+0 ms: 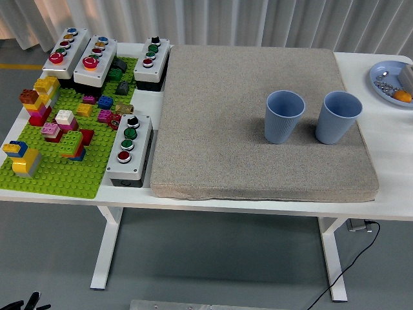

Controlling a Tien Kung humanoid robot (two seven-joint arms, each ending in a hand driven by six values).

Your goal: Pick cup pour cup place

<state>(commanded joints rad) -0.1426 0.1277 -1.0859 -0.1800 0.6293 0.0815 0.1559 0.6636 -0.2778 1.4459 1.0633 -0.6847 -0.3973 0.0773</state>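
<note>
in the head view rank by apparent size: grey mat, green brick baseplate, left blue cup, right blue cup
1. grey mat
2. green brick baseplate
3. left blue cup and right blue cup: they look alike, so no ranking between them.

Probably a lab, button boxes, brick baseplate, curtain

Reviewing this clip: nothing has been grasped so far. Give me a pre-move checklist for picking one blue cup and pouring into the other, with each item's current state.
1. Both cups upright: ok. The left cup and right cup stand mouth up on the grey mat.
2. Cups apart, room to grasp: ok, a clear gap between them.
3. Cup contents: cannot tell from this view.
4. Hands ready: not ok, neither robot hand is over the table.
5. Clutter near the cups: ok. The button boxes and brick baseplate sit off to the left; the plate is at the far right.
</note>
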